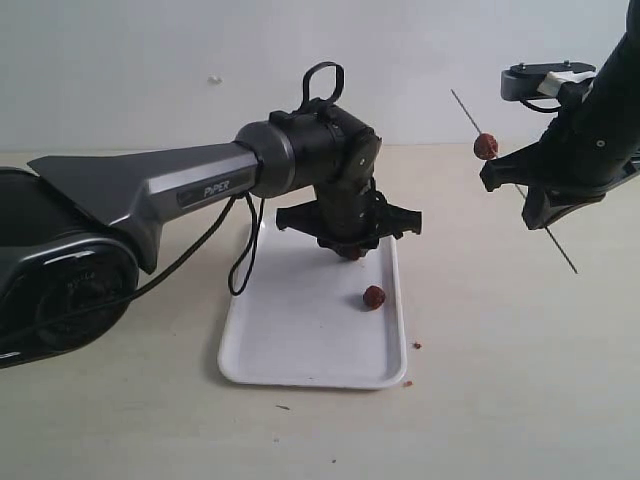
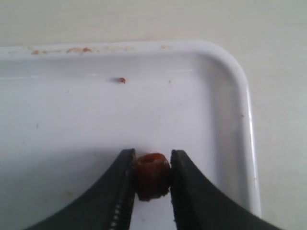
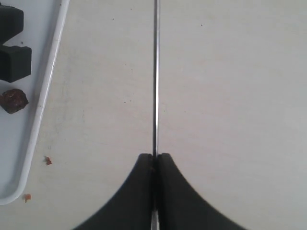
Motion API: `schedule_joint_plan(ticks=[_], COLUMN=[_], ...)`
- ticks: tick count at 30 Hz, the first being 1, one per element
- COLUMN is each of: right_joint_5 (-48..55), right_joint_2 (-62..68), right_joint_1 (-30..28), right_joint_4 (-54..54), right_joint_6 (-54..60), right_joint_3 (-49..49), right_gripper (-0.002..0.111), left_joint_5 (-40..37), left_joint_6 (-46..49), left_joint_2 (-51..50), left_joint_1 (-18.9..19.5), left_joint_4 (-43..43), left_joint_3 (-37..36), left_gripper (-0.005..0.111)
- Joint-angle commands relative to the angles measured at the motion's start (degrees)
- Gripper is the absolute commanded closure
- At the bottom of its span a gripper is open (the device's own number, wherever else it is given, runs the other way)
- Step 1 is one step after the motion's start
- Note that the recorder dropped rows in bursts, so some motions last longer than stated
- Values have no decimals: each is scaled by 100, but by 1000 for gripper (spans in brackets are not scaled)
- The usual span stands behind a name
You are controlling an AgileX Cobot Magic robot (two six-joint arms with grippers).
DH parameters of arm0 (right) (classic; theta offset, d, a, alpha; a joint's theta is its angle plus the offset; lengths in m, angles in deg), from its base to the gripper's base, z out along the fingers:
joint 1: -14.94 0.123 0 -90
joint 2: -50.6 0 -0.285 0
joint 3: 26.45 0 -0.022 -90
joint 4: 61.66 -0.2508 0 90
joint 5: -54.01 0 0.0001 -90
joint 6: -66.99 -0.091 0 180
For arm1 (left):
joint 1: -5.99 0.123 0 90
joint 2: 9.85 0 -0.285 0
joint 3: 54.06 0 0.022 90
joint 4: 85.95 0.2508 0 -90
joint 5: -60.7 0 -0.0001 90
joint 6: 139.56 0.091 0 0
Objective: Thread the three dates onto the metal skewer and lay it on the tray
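So, going left to right, the left pincer [image 2: 152, 154] is sitting low over the far end of the tray [image 1: 300, 345]. Its jaws are squeezing the gripped date [image 2: 152, 177] from both sides, with a narrow gap and both pads touching it. Can't tell whether it's lifting off the tray floor or only resting there. Just to the right of that, the loose date [image 1: 373, 297] is lying by itself on the tray near the right rim, with nothing touching it. A few reddish crumbs [image 1: 416, 345] are sitting on the surface [image 1: 500, 390] just off the tray's edge. Over on the right, the right pincer [image 3: 154, 157] is clamping tight on the metal skewer [image 3: 155, 72], holding it up in the air at a slant, well apart from the tray. The threaded date [image 1: 485, 146] is riding on it near the upper end. So I'm reckoning it's roughly a third of the way: one date on, one getting picked up, one waiting, and the loaded skewer isn't lying on the tray yet
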Motion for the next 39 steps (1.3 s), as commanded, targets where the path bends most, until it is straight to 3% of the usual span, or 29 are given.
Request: schedule_joint_plan(ticks=[1,12,19,25,39], right_joint_5=[70,963,1120,1401,1291], right_joint_2=[-6,-6,-6,2,16], right_joint_1=[-23,-23,-26,-26,-26], right_joint_4=[-18,-1140,-1268,-2262,-2371], right_joint_6=[54,1035,1217,2199,2234], right_joint_3=[-49,201,622,927,927], right_gripper=[108,108,108,108,108], left_joint_5=[-227,-345,-279,-53,638], left_joint_6=[194,273,14,-182,-1107], left_joint_2=[173,624,704,704,704], left_joint_1=[23,134,263,301,301], left_joint_4=[46,38,26,13,-244], left_joint_3=[28,28,28,28,28], left_gripper=[79,79,79,79,79])
